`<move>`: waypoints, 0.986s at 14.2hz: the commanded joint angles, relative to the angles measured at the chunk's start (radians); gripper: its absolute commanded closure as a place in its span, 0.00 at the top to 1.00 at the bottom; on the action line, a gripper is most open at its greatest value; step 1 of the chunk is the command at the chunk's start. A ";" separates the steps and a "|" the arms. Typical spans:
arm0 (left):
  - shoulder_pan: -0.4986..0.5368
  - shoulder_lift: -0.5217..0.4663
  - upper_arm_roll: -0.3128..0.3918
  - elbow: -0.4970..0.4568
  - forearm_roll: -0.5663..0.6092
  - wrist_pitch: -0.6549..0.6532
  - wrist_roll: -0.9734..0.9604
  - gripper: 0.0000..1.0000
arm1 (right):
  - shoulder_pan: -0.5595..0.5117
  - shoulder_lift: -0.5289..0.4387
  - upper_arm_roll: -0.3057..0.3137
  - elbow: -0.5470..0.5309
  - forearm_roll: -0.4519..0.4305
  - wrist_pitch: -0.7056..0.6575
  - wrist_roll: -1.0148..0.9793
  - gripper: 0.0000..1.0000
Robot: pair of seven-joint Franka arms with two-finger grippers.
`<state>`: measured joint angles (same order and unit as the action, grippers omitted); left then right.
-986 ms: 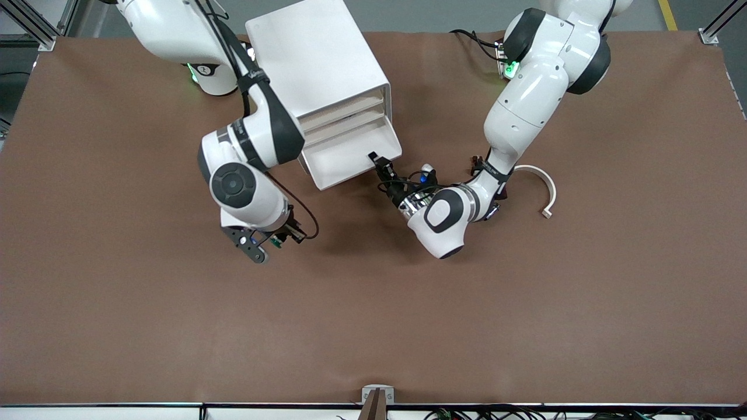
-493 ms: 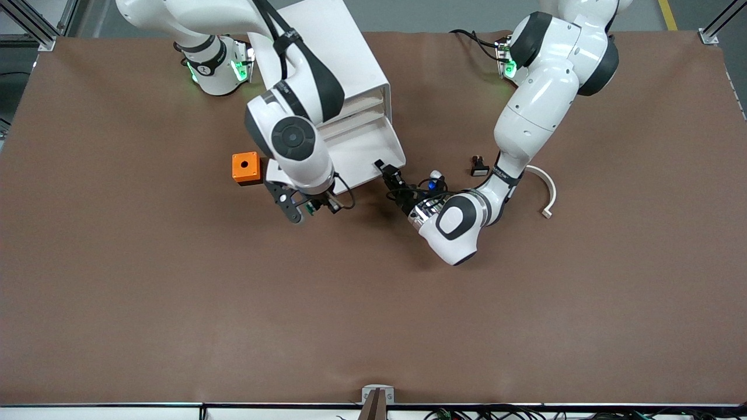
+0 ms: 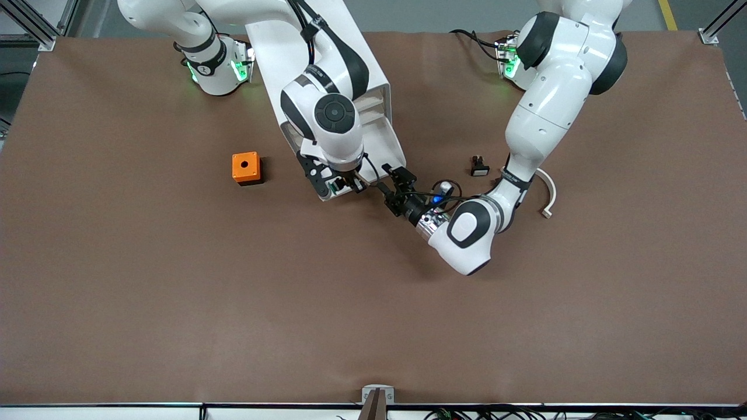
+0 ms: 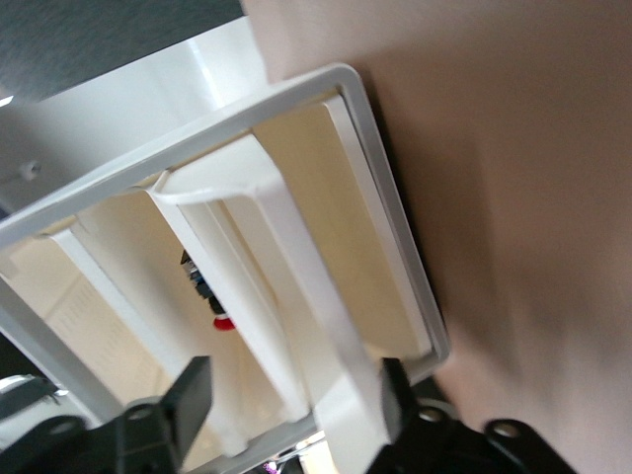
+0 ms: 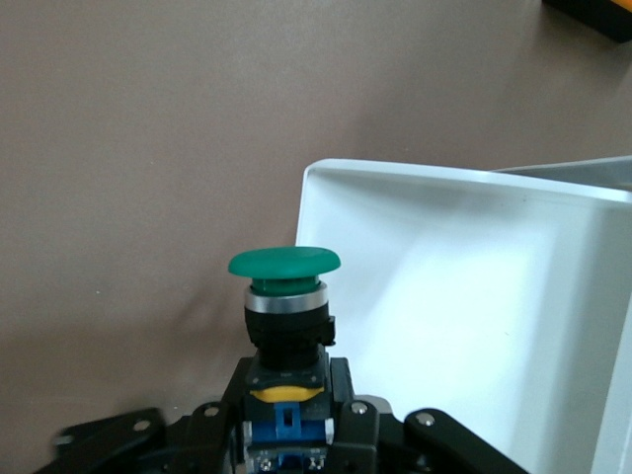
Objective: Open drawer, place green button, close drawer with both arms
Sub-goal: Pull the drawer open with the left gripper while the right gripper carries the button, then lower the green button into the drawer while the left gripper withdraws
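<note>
The drawer point(image 3: 373, 153), the lowest one of the white cabinet point(image 3: 327, 58), stood pulled out; the left gripper point(image 3: 398, 186) was at its corner toward the left arm's end of the table, and its fingers point(image 4: 193, 395) were spread apart on each side of the drawer's handle without pressing it; the right gripper point(image 3: 341, 185) hovered over the drawer's front edge, clenched on the button point(image 5: 284, 296), whose green cap pointed away from the fingers; an orange cube point(image 3: 245, 168) lay beside the cabinet toward the right arm's end.
</note>
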<state>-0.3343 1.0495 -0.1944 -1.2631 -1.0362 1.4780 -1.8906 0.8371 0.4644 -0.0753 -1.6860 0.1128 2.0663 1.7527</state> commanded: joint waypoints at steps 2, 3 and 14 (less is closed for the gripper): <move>0.009 -0.052 0.052 0.002 -0.005 -0.012 0.222 1.00 | 0.048 -0.038 -0.008 -0.076 0.004 0.056 0.074 0.00; 0.006 -0.059 0.070 0.016 0.001 -0.012 0.285 1.00 | 0.059 -0.041 -0.008 -0.099 0.004 0.087 0.094 0.00; 0.005 -0.172 0.098 0.051 0.392 0.234 0.890 0.99 | 0.119 -0.023 -0.008 -0.133 0.005 0.184 0.278 0.00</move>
<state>-0.3224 0.9093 -0.1082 -1.2014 -0.6969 1.6742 -1.0509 0.9385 0.4629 -0.0750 -1.7834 0.1129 2.2197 1.9912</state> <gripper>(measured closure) 0.004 0.661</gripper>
